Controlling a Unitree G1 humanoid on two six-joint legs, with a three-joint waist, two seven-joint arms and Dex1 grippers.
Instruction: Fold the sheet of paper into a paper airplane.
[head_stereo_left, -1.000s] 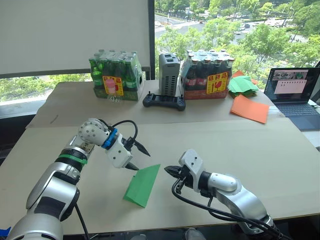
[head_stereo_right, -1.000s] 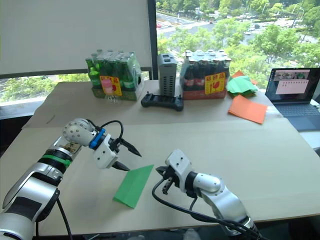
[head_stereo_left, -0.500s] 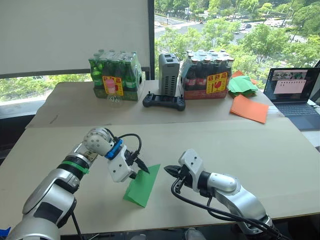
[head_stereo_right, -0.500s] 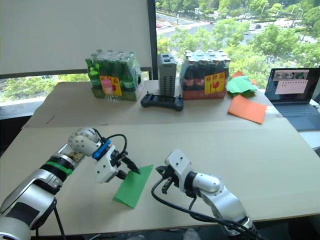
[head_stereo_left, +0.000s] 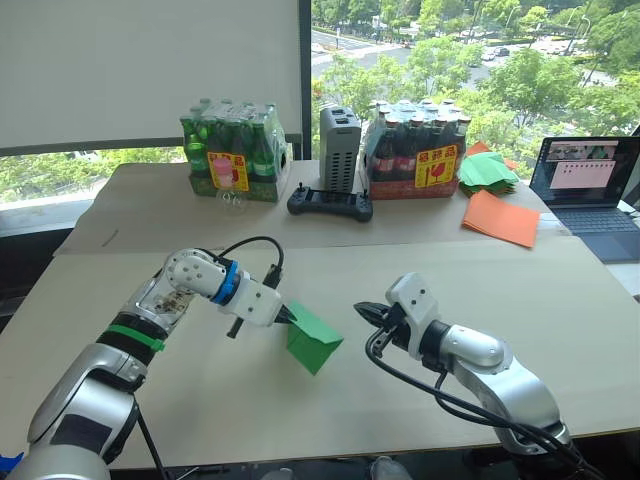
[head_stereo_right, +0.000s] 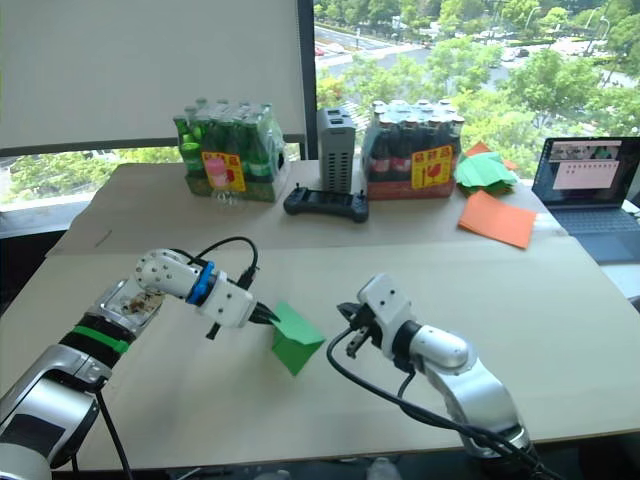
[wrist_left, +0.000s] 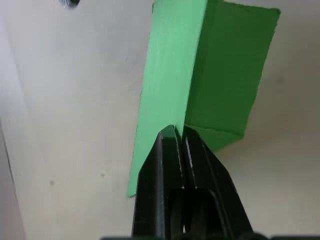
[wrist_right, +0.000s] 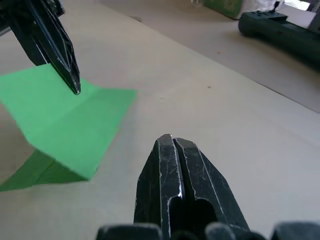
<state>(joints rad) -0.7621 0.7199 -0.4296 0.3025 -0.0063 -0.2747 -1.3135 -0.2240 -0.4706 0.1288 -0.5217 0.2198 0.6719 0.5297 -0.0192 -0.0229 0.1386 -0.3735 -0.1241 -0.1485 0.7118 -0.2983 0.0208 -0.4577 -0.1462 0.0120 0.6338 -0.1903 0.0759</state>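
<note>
1. Green paper first: the sheet of paper sits pinched at its edge in my left gripper, folded roughly in half and tented open like a little roof, its lower corner near or on the table.
2. My left fingers are clamped tight on one flap of the sheet, right beside the crease; the other flap hangs away past the fingertips.
3. I judge this an early step: the centre fold exists, but I see no pointed nose and no wings, so most of the airplane is not yet made.
4. My left arm reaches inward across the table, wrist turned so the fingers point toward my right side, holding the sheet out in front of them.
5. My right gripper hovers just beside the sheet's free flap, apart from it, fingers pressed together on nothing, aimed at the paper.
6. Next, I reckon the right gripper must open and take a corner of the free flap, or pin the crease flat, once the left grip lets go.
</note>
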